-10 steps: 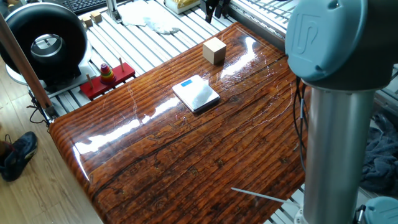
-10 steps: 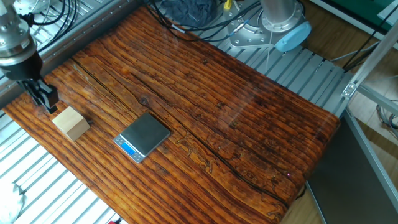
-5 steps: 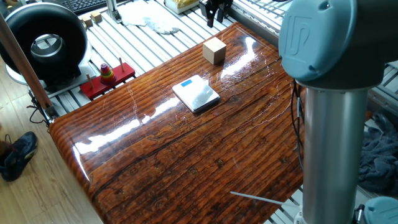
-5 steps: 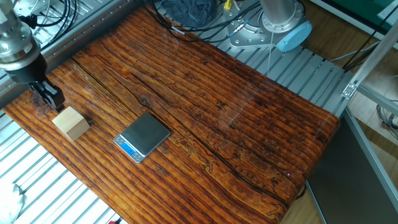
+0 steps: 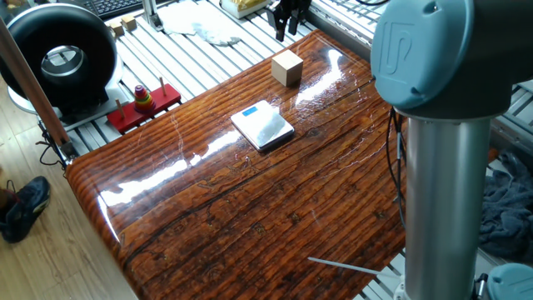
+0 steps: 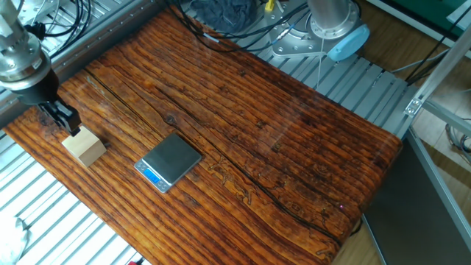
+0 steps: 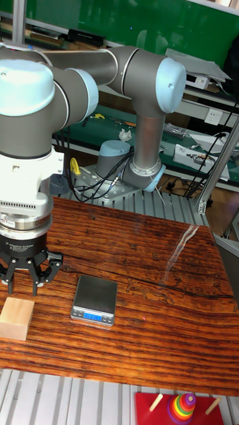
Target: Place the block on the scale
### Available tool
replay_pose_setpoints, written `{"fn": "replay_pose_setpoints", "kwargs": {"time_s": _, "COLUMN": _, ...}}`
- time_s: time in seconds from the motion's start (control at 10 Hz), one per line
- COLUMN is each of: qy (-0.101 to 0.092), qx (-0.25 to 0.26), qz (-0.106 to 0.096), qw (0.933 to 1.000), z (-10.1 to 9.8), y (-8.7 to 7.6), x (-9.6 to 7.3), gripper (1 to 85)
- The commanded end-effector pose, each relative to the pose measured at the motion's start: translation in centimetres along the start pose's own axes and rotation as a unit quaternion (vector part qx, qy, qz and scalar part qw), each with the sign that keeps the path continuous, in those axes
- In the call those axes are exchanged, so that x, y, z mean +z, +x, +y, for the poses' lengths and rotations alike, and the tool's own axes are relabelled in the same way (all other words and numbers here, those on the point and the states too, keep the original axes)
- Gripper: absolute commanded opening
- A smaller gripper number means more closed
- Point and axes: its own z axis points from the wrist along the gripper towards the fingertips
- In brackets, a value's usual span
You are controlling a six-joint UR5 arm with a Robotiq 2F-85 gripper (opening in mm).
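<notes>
The block [image 5: 287, 68] is a plain tan wooden cube standing near the wooden table's far end; it also shows as block [image 6: 84, 146] and block [image 7: 16, 318]. The scale [image 5: 262, 126] lies flat a short way from it, a thin square with a blue display strip, seen also as scale [image 6: 169, 160] and scale [image 7: 95, 299]. My gripper [image 6: 66, 124] hangs just above and behind the block, fingers pointing down, open and empty. The same gripper [image 7: 23, 289] sits right over the cube's top edge, and the gripper [image 5: 286, 30] is partly cut off by the frame.
A red base with coloured stacking rings [image 5: 143, 102] stands off the table's left side beside a black round device [image 5: 62, 58]. A white cloth [image 5: 200, 25] and keyboard [image 5: 125, 7] lie beyond. The arm's grey column [image 5: 450, 167] fills the right foreground. Cables [image 6: 221, 18] lie at the table's end.
The gripper has crept closer to the block and slightly lower, still open. Block and scale have not moved.
</notes>
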Motion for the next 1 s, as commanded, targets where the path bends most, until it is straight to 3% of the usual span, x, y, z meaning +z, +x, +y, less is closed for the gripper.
{"fn": "replay_pose_setpoints", "kwargs": {"time_s": 0.0, "qy": 0.004, "qx": -0.001, "qz": -0.004, "qw": 1.0000, "z": -0.3, "y": -0.2, "x": 0.1, "gripper": 42.7}}
{"fn": "replay_pose_setpoints", "kwargs": {"time_s": 0.5, "qy": 0.035, "qx": -0.004, "qz": 0.018, "qw": 0.9992, "z": -1.9, "y": 0.9, "x": 0.0, "gripper": 39.7}}
{"fn": "replay_pose_setpoints", "kwargs": {"time_s": 0.9, "qy": 0.028, "qx": 0.011, "qz": 0.020, "qw": 0.9993, "z": -1.6, "y": 0.6, "x": 0.5, "gripper": 38.0}}
